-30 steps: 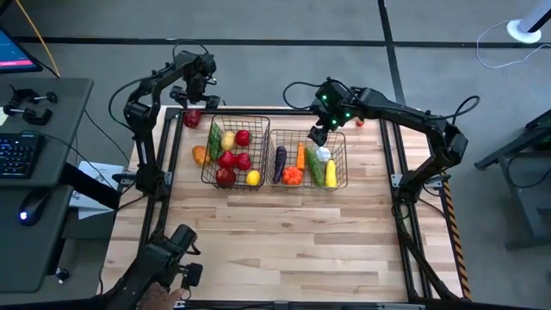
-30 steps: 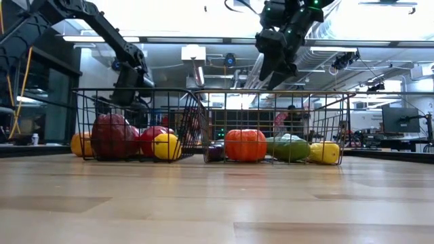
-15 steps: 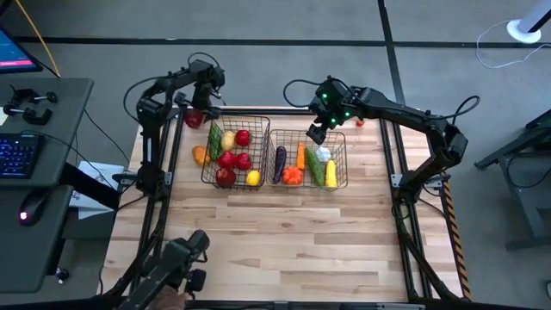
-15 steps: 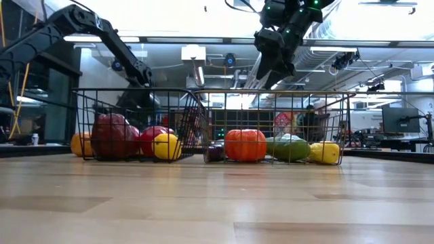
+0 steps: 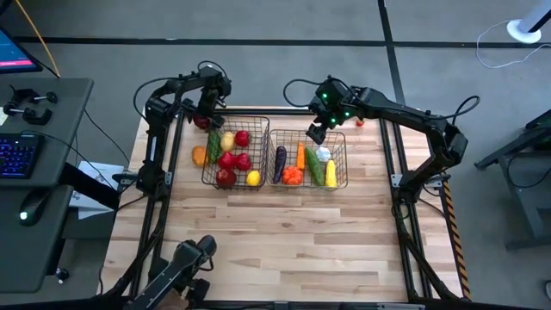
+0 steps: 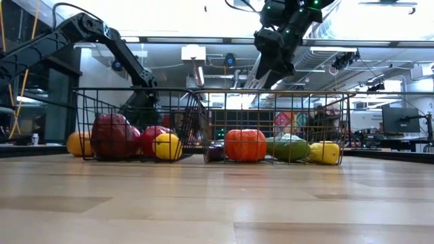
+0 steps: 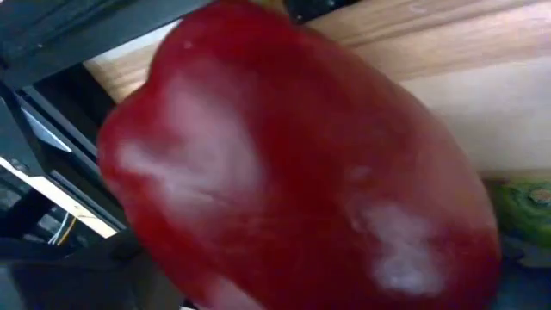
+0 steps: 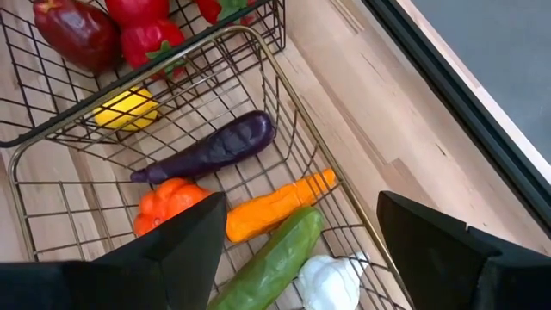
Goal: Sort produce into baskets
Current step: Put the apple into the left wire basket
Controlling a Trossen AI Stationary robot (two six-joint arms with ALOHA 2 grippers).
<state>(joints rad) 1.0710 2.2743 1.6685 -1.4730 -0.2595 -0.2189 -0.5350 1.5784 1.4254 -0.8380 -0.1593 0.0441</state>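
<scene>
- The left hand (image 5: 207, 116) is hanging over the far left corner of the wooden tabletop (image 5: 284, 232), just behind the squarer dark wire basket (image 5: 234, 183), closing around a glossy red bell pepper (image 7: 293, 172).
- The right hand (image 5: 317, 133) is hovering over the wider wire basket (image 5: 308, 185), its fingers (image 8: 172, 245) spread and empty.
- A purple eggplant (image 8: 211, 148), orange carrot (image 8: 275, 205) and white garlic bulb (image 8: 331, 280) are lying inside it.
</scene>
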